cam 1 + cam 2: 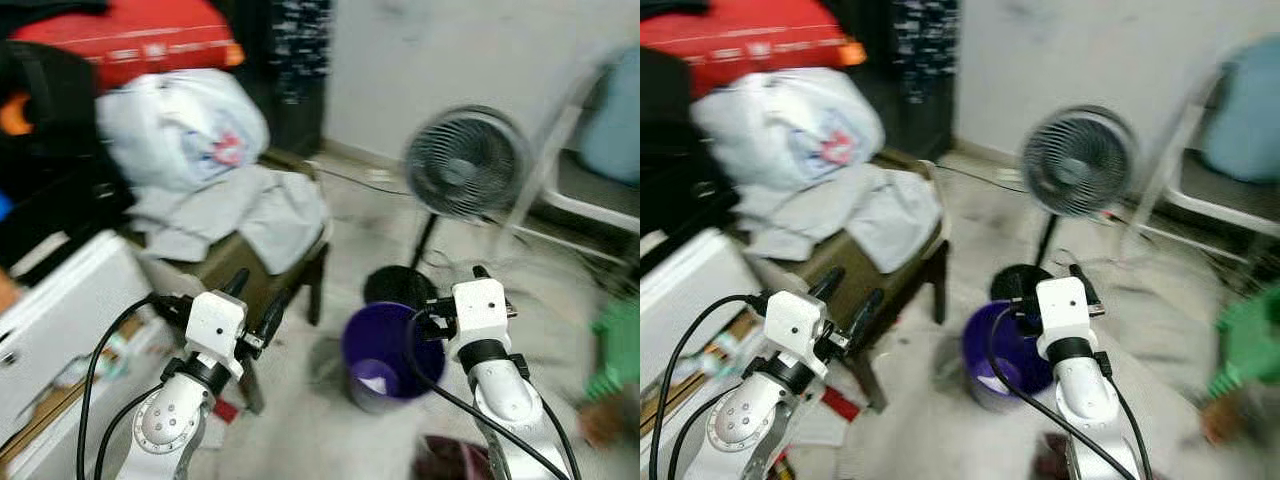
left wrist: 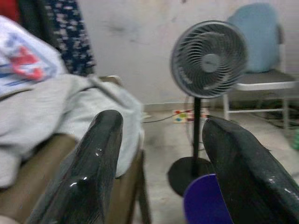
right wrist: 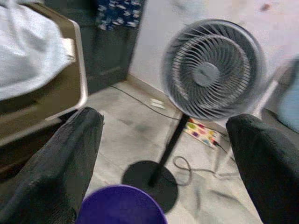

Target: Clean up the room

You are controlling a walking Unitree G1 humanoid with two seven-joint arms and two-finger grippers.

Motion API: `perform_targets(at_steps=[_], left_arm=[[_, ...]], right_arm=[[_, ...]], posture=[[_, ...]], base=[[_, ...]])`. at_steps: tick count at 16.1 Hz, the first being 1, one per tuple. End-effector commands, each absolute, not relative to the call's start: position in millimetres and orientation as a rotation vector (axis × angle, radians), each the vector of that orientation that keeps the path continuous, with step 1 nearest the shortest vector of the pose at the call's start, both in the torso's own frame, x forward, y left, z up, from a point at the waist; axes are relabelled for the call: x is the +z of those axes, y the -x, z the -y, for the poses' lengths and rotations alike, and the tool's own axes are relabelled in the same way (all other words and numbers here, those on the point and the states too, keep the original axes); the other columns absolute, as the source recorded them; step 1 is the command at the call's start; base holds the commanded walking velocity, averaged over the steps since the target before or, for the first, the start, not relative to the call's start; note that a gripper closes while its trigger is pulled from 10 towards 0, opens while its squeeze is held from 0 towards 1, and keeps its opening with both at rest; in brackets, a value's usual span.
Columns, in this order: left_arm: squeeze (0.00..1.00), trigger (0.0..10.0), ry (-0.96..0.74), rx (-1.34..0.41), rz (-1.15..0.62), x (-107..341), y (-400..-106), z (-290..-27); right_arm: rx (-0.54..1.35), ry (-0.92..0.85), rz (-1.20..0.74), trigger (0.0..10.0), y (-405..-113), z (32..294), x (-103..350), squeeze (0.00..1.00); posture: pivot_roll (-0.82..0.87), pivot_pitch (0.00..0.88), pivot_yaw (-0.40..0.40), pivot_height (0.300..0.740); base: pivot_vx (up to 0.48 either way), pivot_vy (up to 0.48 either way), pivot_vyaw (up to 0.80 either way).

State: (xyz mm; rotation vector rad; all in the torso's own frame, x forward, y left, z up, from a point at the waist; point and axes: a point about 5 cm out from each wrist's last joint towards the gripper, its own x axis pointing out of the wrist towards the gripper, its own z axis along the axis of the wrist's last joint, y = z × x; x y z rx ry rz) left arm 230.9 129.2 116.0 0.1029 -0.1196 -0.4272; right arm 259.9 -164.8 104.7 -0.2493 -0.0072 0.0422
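A purple bucket (image 1: pixel 385 360) stands on the floor before me, with something pale at its bottom. My left gripper (image 1: pixel 255 300) is raised to its left, open and holding nothing, in front of a wooden chair (image 1: pixel 285 275) piled with grey cloth (image 1: pixel 240 215). Above the bucket's right rim is my right gripper (image 3: pixel 163 126), also open and holding nothing. The head views are blurred.
A standing fan (image 1: pixel 465 165) rises just behind the bucket, with a cable and a power strip (image 3: pixel 202 131) on the floor. On the chair sit a white plastic bag (image 1: pixel 180 125) and a red bag (image 1: pixel 130 40). White box (image 1: pixel 60 310) at left, white chair (image 1: pixel 590 190) and green item (image 1: pixel 620 350) at right.
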Motion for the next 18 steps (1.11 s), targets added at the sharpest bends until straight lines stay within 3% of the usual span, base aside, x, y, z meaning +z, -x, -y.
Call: perform_targets(at_steps=[1, 6, 18], left_arm=[[0.0, 10.0, -0.099, -0.444, 0.123, 117.5, -230.0, -127.2], [0.0, 10.0, -0.09, -0.452, 0.124, 117.5, -230.2, -126.7], [0.0, 10.0, -0.087, -0.459, 0.122, 116.9, -232.0, -126.5]], right_arm=[[0.044, 0.244, -0.007, 10.0, -260.4, 166.1, 103.1, 0.0], [0.049, 0.247, -0.01, 10.0, -261.2, 166.1, 102.6, 0.0], [0.054, 0.251, -0.02, 10.0, -264.4, 165.6, 101.2, 0.0]], posture=[[-0.09, 0.087, -0.017, 0.74], [-0.09, 0.087, -0.019, 0.74], [-0.09, 0.084, -0.018, 0.74]], base=[[0.0, 0.0, -0.4], [0.153, 0.0, 0.0], [0.313, 0.0, 0.0]])
